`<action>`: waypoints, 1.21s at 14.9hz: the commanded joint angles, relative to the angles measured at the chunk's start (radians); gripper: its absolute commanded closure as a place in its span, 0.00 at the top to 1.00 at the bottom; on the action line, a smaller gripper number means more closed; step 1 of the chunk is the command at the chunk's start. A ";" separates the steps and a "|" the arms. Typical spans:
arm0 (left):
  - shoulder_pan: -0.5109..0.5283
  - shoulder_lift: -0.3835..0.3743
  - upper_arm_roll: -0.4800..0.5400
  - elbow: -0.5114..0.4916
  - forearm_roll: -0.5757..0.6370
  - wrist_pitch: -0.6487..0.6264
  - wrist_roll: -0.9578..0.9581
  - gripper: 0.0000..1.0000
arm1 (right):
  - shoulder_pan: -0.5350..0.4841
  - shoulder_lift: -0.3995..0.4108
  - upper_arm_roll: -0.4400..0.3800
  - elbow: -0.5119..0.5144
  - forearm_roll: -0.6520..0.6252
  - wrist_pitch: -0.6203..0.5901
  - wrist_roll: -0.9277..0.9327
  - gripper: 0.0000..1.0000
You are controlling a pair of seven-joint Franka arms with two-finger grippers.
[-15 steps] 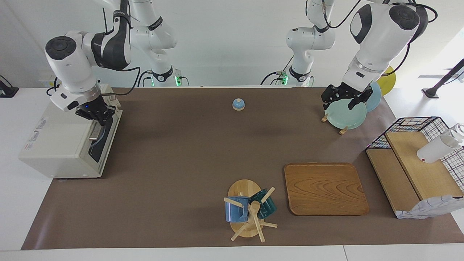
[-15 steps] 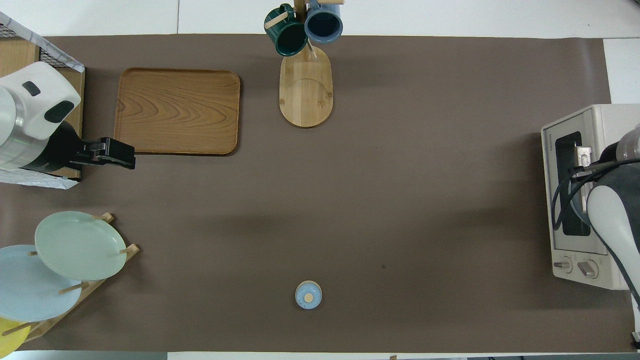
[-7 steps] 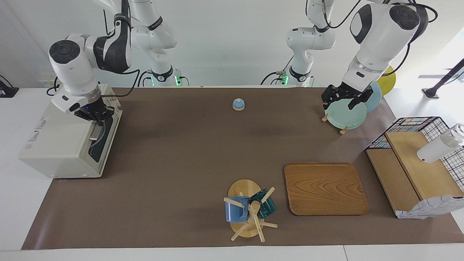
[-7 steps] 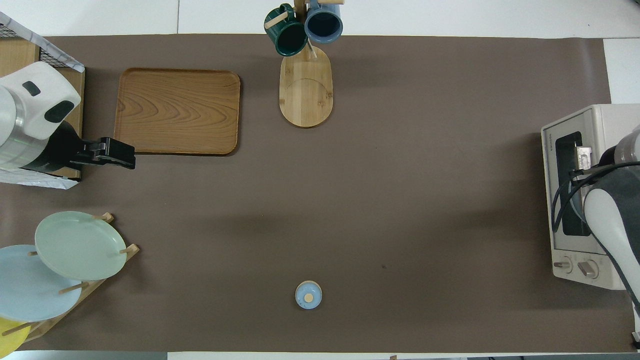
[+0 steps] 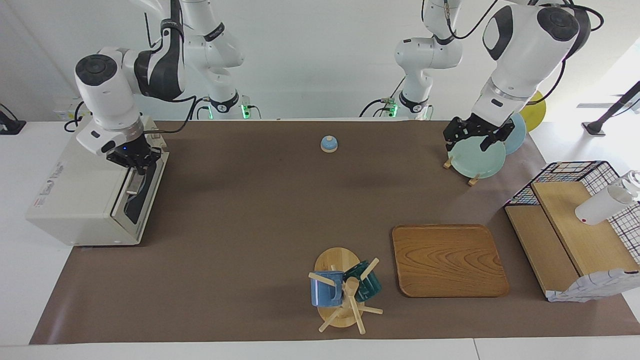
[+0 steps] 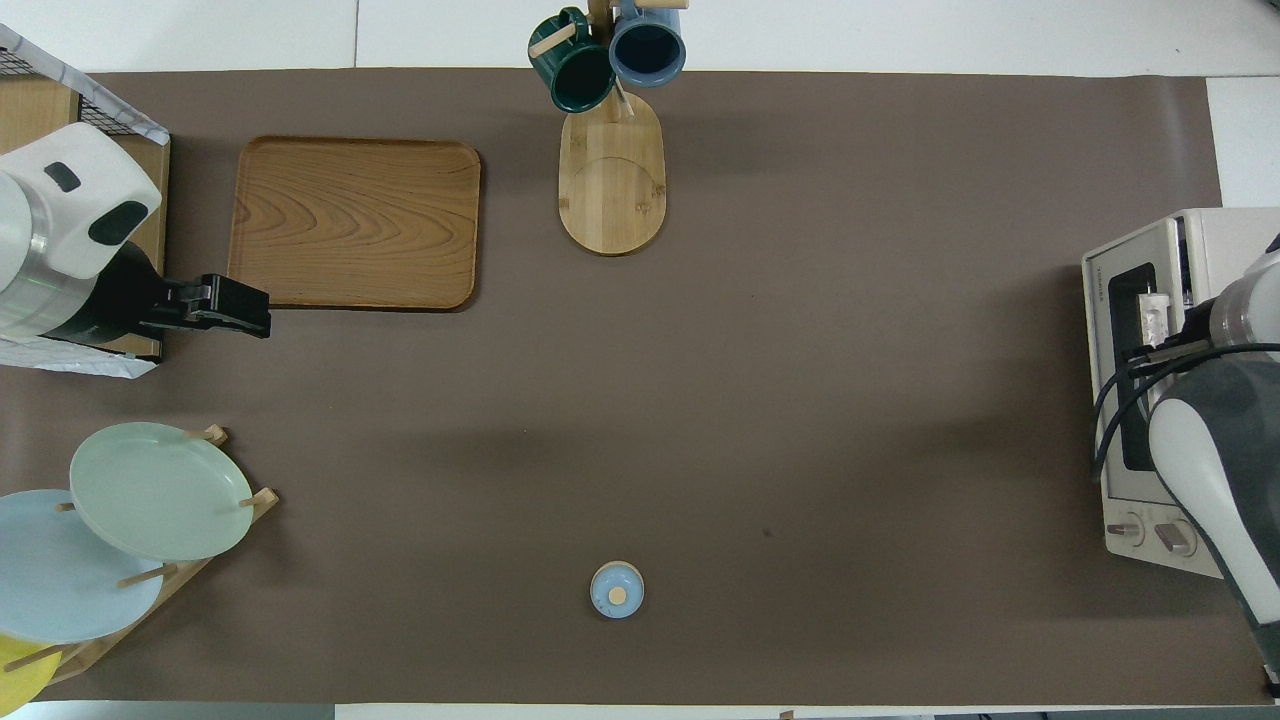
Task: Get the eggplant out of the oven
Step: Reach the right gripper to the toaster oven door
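The cream-white oven [image 5: 75,200] [image 6: 1200,240] stands at the right arm's end of the table. Its dark glass door [image 5: 136,200] [image 6: 1130,330] is tipped slightly ajar at the top. My right gripper [image 5: 134,161] is down at the door's upper edge, shut on the metal bar handle [image 5: 131,184] at the end nearer the robots. In the overhead view the right arm covers that gripper. The eggplant is hidden. My left gripper [image 5: 474,142] [image 6: 262,310] waits open and holds nothing, above the table between the wooden tray and the plate rack.
A plate rack [image 6: 150,580] holds green, blue and yellow plates at the left arm's end. Farther out are a wooden tray [image 5: 449,260], a mug tree [image 5: 340,295] with two mugs, and a wire basket [image 5: 575,175]. A small blue lid [image 5: 328,144] lies near the robots.
The right arm's wrist has sunk a little and swung toward the middle of the table with the handle in its grip. The door's top edge has come a little away from the oven. The left arm is unchanged.
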 commanded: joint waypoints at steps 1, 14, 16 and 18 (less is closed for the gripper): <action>0.010 -0.022 -0.009 -0.015 0.019 0.013 -0.003 1.00 | 0.000 0.040 0.001 -0.066 0.000 0.113 0.006 0.00; 0.011 -0.020 -0.008 -0.017 0.019 0.013 0.000 1.00 | 0.063 0.128 0.001 -0.196 0.010 0.383 0.111 0.00; 0.011 -0.020 -0.008 -0.017 0.019 0.013 0.000 1.00 | 0.063 0.160 0.001 -0.222 0.010 0.453 0.112 0.00; 0.011 -0.020 -0.008 -0.015 0.019 0.013 0.000 1.00 | 0.063 0.172 0.002 -0.224 0.010 0.454 0.126 0.00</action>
